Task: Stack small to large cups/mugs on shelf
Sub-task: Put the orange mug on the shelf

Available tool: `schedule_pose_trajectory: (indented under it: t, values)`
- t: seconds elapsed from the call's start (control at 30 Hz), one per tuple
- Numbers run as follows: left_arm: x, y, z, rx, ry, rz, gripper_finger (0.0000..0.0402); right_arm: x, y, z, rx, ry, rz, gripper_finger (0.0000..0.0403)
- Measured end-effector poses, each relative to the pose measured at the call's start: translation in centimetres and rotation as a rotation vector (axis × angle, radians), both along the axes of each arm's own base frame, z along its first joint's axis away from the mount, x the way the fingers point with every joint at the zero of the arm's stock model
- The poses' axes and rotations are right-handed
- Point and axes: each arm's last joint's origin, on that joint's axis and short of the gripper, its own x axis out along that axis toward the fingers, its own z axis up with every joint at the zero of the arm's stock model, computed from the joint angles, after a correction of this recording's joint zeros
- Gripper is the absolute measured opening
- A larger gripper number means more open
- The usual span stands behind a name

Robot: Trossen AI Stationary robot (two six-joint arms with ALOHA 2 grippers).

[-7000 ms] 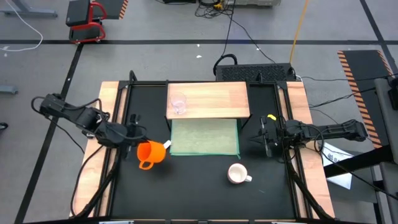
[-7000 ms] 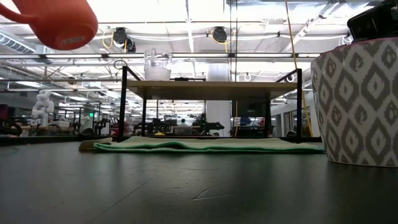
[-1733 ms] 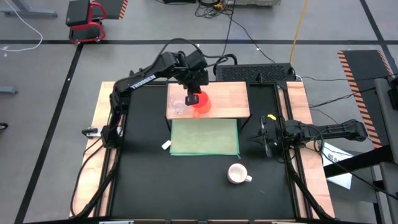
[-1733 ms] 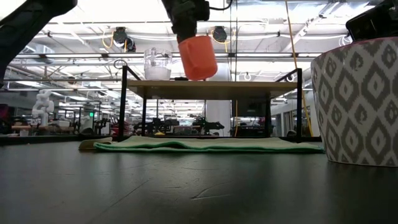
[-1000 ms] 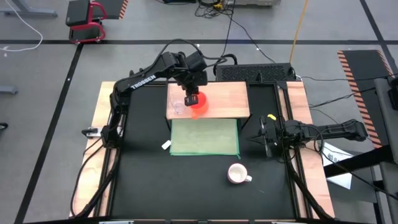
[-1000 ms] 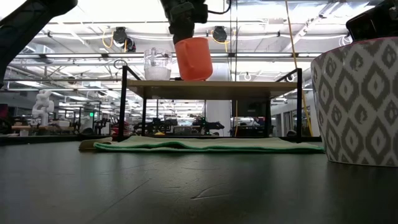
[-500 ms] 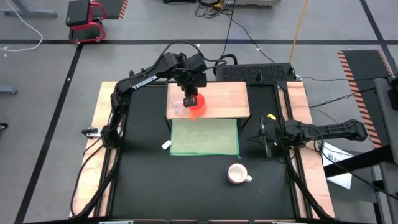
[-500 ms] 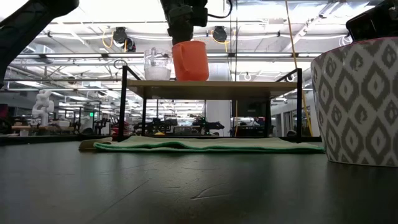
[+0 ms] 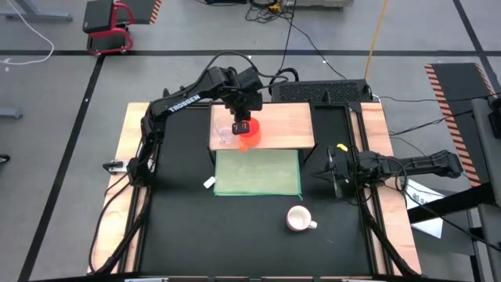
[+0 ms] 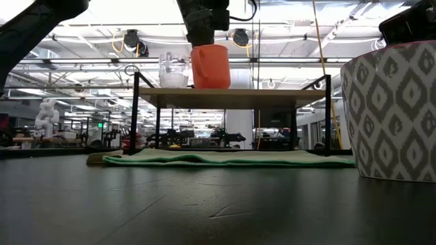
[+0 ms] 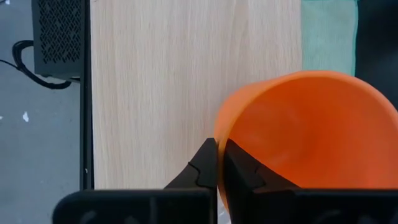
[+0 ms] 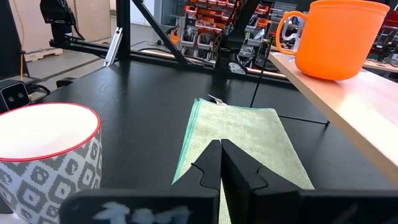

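The orange mug (image 9: 247, 140) stands upright on the pale-wood shelf (image 9: 283, 117), close beside the clear cup (image 9: 225, 133), which also rests on the shelf by its base. In the low view the mug (image 10: 210, 67) and the cup (image 10: 173, 71) stand side by side. My left gripper (image 9: 241, 126) reaches over the shelf from above and is shut on the mug. The white patterned mug (image 9: 298, 218) stands on the black table near the front. My right gripper (image 9: 332, 174) is shut and empty at the table's right side. My left gripper pinches the orange mug's wall at the rim (image 11: 219, 138), one finger inside the mug and one outside. The fingers come from above, pointing down. The mug stands upright with its base on the shelf (image 11: 149, 93); its handle (image 12: 286, 32) is free.
A green mat (image 9: 258, 174) lies on the table just in front of the shelf. Black frame posts (image 10: 134, 116) carry the shelf. The shelf's right half is bare wood. A black box (image 9: 321, 92) sits behind the shelf.
My left gripper has carried the orange mug a little toward the clear cup and the shelf's near edge and lowered it. The mug has tipped from tilted to upright and now stands on the shelf beside the cup. The gripper stays shut on it.
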Motion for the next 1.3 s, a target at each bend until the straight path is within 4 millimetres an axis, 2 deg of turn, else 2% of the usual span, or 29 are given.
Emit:
schedule_pose_trajectory:
  t: [0.13, 0.33, 0.7, 1.0, 1.3]
  values:
    - [0.0, 0.0, 0.0, 0.010, 0.003, 0.002, 0.0005, 0.0, 0.0, 0.0, 0.000, 0.000, 0.000, 0.0000]
    - [0.0, 0.2, -0.2, 0.056, 0.027, 0.022, 0.0030, 0.0, 0.0, 0.0, 0.000, 0.000, 0.000, 0.0000]
    - [0.0, 0.1, -0.1, 0.080, 0.034, 0.023, 0.0037, 0.0, 0.0, 0.0, 0.000, 0.001, 0.000, 0.0000]
    - [0.3, -0.7, 0.3, 0.110, 0.010, -0.004, 0.0067, 0.0, 0.0, 0.0, 0.000, 0.001, 0.001, 0.0000]
    - [0.5, -1.2, 0.4, 0.144, 0.022, -0.008, 0.0071, 0.0, 0.0, 0.0, 0.000, 0.001, 0.001, 0.0000]
